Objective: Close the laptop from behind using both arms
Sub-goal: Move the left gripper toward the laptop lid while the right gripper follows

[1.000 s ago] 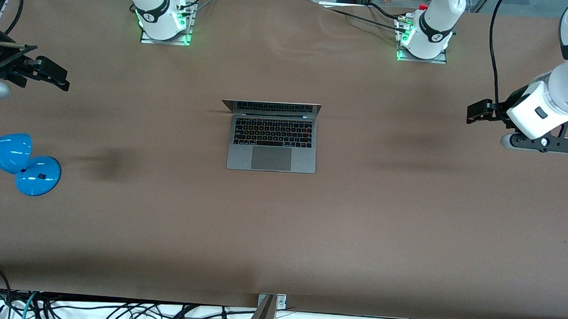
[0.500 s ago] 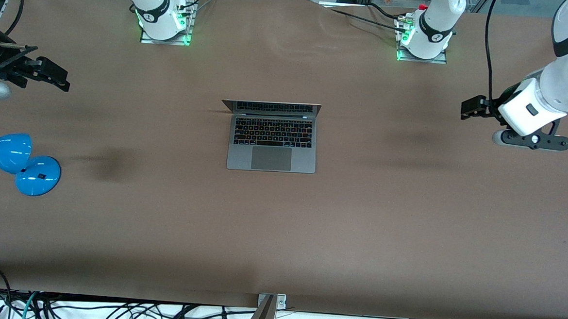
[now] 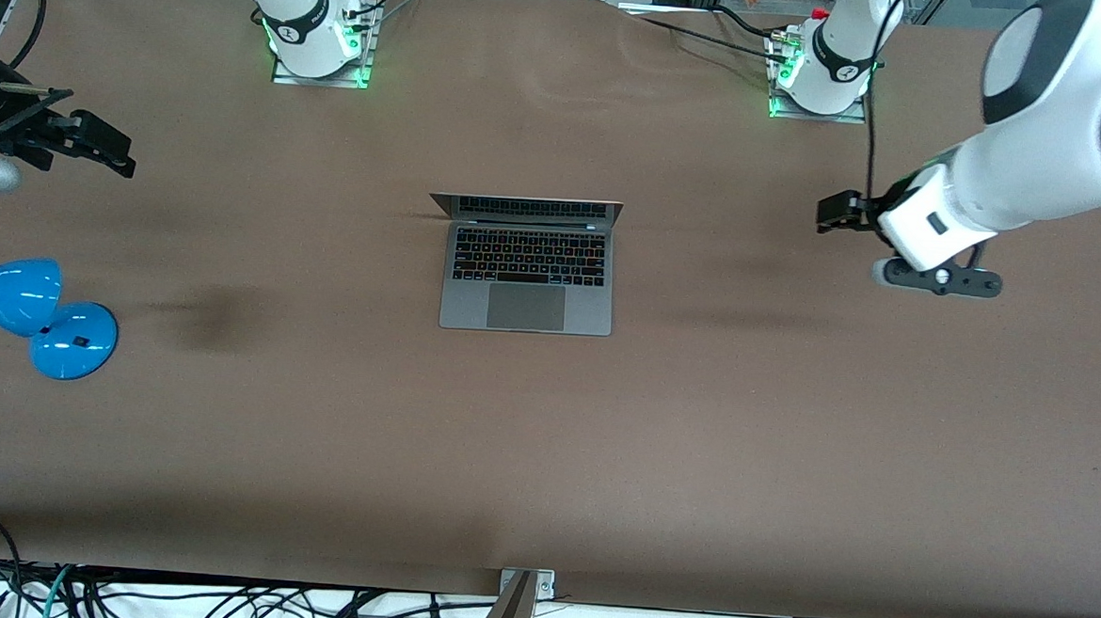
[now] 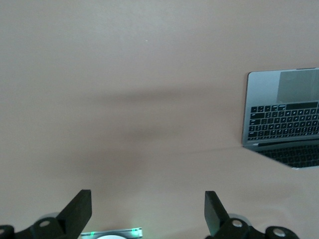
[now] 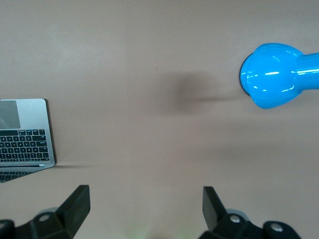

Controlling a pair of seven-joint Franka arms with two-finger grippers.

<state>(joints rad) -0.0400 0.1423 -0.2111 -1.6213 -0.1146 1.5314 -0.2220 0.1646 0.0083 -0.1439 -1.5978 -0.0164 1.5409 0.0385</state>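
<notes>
Laptop (image 3: 528, 265) sits open at mid-tabletop (image 3: 694, 448), base flat, keyboard and trackpad facing up, lid raised along the edge nearest the robot bases. Its screen faces the front camera. Nothing touches it.

Left claw (image 3: 833, 214) hangs in the air over bare tabletop toward the left arm's end, well apart from the laptop. Fingers (image 4: 79, 209) spread wide, nothing between them (the left wrist view shows plain brown surface in the gap, and a corner of the laptop off to one side). The white forearm comes in from that end of the table, above the claw.

Right claw (image 3: 97, 144) is up over the tabletop at the right arm's end, also well apart from the laptop. Its fingers (image 5: 75, 204) are likewise spread apart and empty; the right wrist view catches the laptop's edge (image 5: 25, 139) at one side.

A blue desk lamp (image 3: 32, 315) stands near that same end, nearer the front camera than the right claw, its round base on the tabletop.
</notes>
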